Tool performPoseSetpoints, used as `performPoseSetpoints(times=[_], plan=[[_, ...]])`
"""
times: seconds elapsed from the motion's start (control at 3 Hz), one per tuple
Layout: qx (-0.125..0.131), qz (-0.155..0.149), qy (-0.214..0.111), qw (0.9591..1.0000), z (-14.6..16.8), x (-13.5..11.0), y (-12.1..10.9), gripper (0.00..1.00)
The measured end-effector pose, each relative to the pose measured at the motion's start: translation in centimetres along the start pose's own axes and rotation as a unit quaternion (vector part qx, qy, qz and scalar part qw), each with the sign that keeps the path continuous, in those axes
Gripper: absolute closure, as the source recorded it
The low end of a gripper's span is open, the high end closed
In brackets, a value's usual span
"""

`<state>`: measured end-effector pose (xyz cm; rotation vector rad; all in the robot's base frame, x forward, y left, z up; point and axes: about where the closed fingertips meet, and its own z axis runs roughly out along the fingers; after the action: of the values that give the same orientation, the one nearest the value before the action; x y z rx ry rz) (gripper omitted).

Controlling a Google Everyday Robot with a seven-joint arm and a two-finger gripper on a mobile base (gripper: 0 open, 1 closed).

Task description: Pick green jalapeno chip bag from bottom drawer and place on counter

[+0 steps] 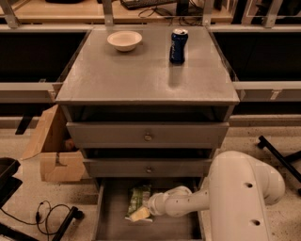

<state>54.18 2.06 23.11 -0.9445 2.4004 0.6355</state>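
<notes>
Single camera view, looking from above and in front of the drawer cabinet (148,136), square-on to its front and pitched steeply down: the counter (117,75) fills the upper middle, the wooden desk (70,9) behind it is cut by the top edge, and the open bottom drawer (113,221) runs off the bottom edge. Range is close; the white arm housing (244,197) bulks large at lower right, nearest the lens, and the gripper (143,212) reaches leftward from it into the bottom drawer, at the green jalapeno chip bag (138,197)
</notes>
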Motion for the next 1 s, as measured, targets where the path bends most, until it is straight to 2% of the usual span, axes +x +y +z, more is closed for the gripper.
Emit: performPoseSetpoints(times=[0.33,0.67,1.0], plan=[[-0.009,0.002,0.001,1.0,6.3,0.6,0.2,0.14],[-0.003,0.006,-0.005,1.0,10.6,0.1,-0.8,0.38],[-0.004,0.006,-0.005,1.0,10.4,-0.1,-0.7,0.61]])
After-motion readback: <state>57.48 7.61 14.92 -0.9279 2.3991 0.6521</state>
